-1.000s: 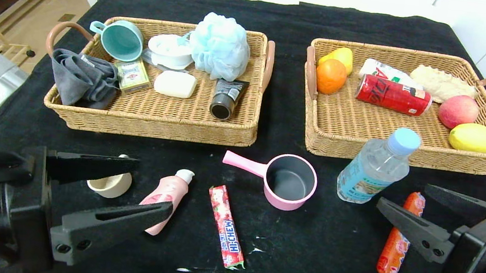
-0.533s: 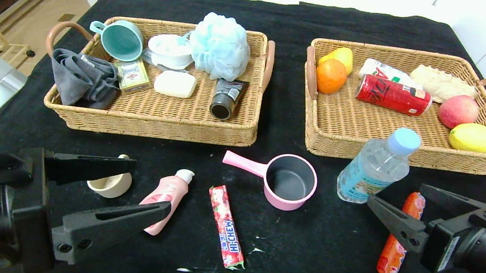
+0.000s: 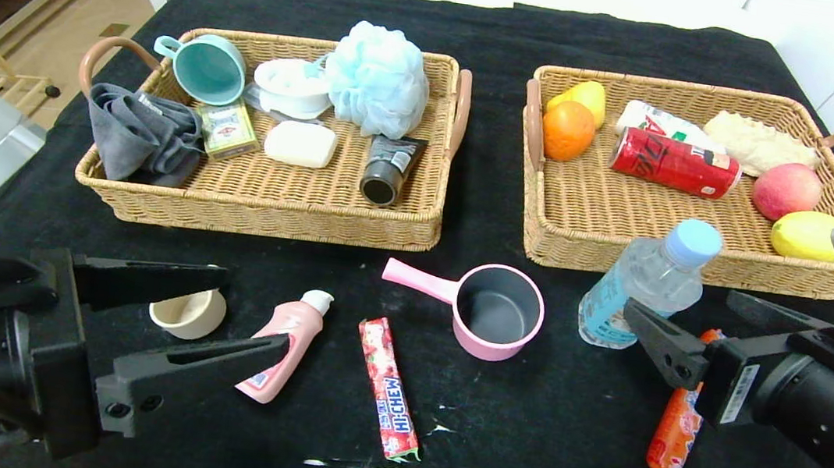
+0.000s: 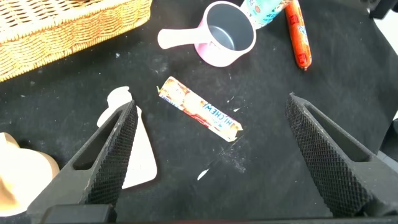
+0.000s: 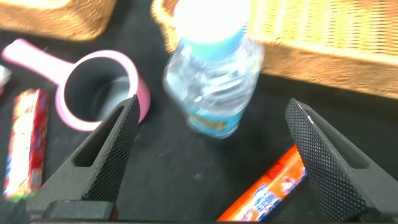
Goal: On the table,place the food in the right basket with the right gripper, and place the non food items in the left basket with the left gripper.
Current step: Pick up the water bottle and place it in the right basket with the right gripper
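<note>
Clear bottle (image 3: pixel 646 287) upright before right basket (image 3: pixel 697 254); sausage stick (image 3: pixel 674 430), Hi-Chew stick (image 3: pixel 389 398), pink saucepan (image 3: pixel 491 311), squeeze bottle (image 3: pixel 281 343), beige cup (image 3: pixel 189 312) on desk (image 3: pixel 518 450).

The right claw (image 3: pixel 697 329) hides the sausage stick's (image 3: pixel 673 436) upper end; the bottle (image 5: pixel 214 81) blurs.

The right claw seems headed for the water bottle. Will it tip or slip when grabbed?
The water bottle stands upright and looks tall for its base, so a nudge could probably tip it. Its clear, smooth plastic wall may flex and slip between the open fingers of the right gripper. It looks full, so likely fairly heavy.
</note>
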Available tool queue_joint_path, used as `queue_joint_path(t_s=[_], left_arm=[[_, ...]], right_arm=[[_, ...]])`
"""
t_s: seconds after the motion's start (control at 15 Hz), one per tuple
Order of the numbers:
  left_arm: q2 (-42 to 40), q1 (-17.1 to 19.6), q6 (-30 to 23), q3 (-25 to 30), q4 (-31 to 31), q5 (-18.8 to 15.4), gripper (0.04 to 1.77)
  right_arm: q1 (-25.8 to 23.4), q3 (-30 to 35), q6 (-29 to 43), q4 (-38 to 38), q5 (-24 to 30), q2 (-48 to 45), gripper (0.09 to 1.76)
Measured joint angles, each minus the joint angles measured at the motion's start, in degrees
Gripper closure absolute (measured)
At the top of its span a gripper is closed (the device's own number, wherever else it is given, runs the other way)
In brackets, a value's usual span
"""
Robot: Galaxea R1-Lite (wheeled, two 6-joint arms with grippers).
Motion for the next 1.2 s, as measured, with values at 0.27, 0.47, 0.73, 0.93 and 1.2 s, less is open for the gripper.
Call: queue_joint_path(t_s=[0.27, 0.47, 0.73, 0.93, 1.2], left_arm=[[0.0, 0.1, 0.0, 0.0, 0.0, 0.1, 0.09], [0.0, 0.2, 0.0, 0.0, 0.1, 0.1, 0.09], [0.0, 0.2, 0.2, 0.0, 0.0, 0.1, 0.09], [-0.1, 0.2, 0.4, 0.0, 0.0, 0.1, 0.09], [-0.2, 0.3, 0.4, 0.0, 0.0, 0.2, 0.09]], right_arm=[[0.3, -3.5, 2.6, 0.1, -3.8, 2.5, 0.14], [0.3, -4.5, 3.1, -0.3, -4.9, 4.7, 0.14], [-0.5, -6.3, 5.1, -0.7, -6.8, 7.5, 0.14], [-1.2, -7.2, 5.9, -0.9, -6.9, 8.9, 0.14], [-1.6, -7.7, 6.2, -1.5, -7.0, 10.6, 0.14]])
